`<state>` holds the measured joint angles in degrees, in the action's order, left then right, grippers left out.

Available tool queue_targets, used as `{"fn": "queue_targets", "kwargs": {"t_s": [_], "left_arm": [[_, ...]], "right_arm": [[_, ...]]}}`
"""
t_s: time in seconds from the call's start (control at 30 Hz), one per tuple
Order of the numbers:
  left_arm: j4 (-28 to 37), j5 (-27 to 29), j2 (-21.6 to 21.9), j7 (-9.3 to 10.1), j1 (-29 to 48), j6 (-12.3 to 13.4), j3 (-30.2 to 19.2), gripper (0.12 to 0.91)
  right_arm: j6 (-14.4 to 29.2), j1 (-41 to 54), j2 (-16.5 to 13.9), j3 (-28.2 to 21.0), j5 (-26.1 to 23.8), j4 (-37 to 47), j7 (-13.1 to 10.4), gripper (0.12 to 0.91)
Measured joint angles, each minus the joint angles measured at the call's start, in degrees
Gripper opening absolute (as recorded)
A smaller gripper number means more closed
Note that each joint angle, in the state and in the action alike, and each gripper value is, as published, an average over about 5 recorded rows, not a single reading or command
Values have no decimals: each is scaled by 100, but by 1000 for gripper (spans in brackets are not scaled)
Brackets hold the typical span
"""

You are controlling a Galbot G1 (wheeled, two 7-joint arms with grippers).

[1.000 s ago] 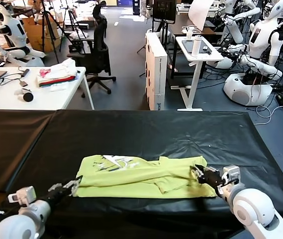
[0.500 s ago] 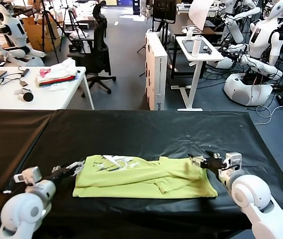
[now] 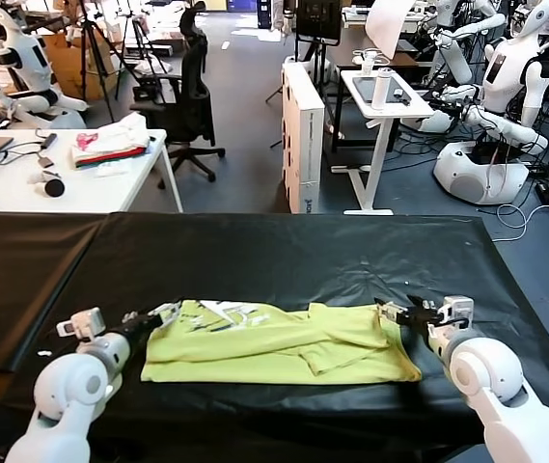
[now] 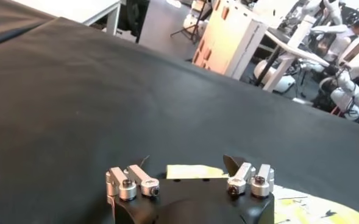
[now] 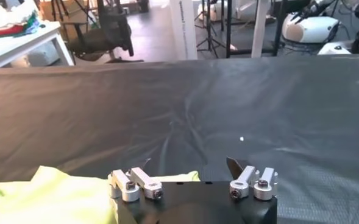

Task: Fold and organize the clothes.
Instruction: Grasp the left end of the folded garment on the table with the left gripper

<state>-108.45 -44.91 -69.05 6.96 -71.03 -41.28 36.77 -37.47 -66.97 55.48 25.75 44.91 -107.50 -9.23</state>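
While the lime-yellow T-shirt (image 3: 279, 342) lies flat and partly folded on the black table (image 3: 284, 260), near its front edge, both grippers sit at the shirt's two ends with nothing in them. At the shirt's left end, the left gripper (image 3: 163, 313) rests low over the cloth's far corner, its fingers spread wide; in the left wrist view its two fingers (image 4: 133, 182) stand well apart with only a sliver of yellow fabric (image 4: 188, 172) showing between them. At the shirt's right end, the right gripper (image 3: 397, 313) is likewise spread wide and empty; the right wrist view shows its fingers (image 5: 133, 184) apart above the black cover, with yellow cloth (image 5: 51, 195) beside and under one of them. The shirt has a sleeve folded in over its middle and a white printed patch (image 3: 221, 315) toward its left end. Behind, on a white desk (image 3: 110, 188), lies a pile of white, pink and red cloth (image 3: 110, 142).
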Motion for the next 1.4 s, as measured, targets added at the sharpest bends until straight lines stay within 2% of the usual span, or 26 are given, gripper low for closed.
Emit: {"fn": "queue_targets", "kwargs": {"t_s": [0.13,0.3,0.4,0.57,0.67,0.77,0.83,1.1,1.4], "left_arm": [[124,59,-13,-27,40,39,-37,907],[193,78,-17,-34,89,58,-60,881],[204,76,-17,-31,100,57,-71,760],[210,69,-17,-33,86,53,-78,445],[210,66,-18,-46,62,48,-74,306],[209,61,-18,-67,39,46,-67,241],[205,55,-20,-94,25,45,-64,220],[146,52,-47,-131,-6,77,4,153],[98,36,51,-177,-140,141,165,151]], "right_arm": [[-2,-12,17,0,-8,13,2,846],[-2,-23,33,5,-27,55,14,726],[-2,-34,52,8,-32,73,18,659],[-2,-63,85,-4,-45,89,28,544],[0,-69,105,-9,-63,120,40,393],[3,-64,114,-9,-69,140,54,213],[13,-57,116,-6,-70,145,59,154],[185,-44,202,97,-85,211,-25,144],[245,-93,263,149,-69,218,60,144]]}}
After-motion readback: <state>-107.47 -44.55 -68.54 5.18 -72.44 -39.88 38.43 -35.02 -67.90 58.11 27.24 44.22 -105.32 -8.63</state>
